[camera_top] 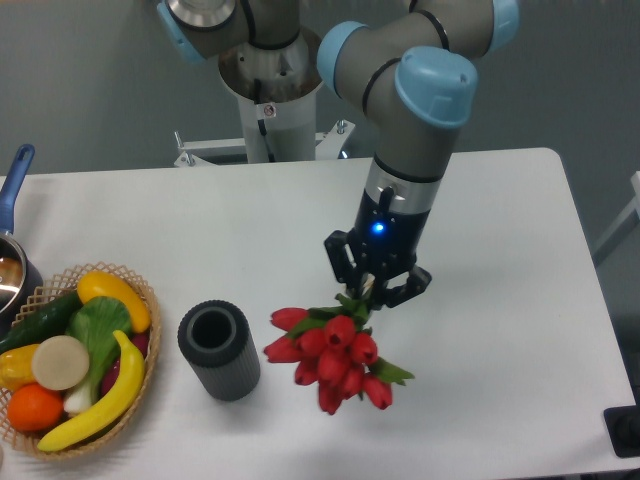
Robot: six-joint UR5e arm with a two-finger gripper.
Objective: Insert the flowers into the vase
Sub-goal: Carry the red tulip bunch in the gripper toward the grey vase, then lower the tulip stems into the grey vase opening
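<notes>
The flowers, a bunch of red tulip buds on green stems, hang in the air above the table with the buds pointing down and toward the camera. My gripper is shut on the green stems at the top of the bunch. The vase, a short dark grey ribbed cylinder with its mouth up, stands on the white table to the left of the flowers. The nearest buds are a short gap from its right side.
A woven basket of fruit and vegetables sits at the left edge, close to the vase. A pot with a blue handle shows at the far left. The robot base stands behind the table.
</notes>
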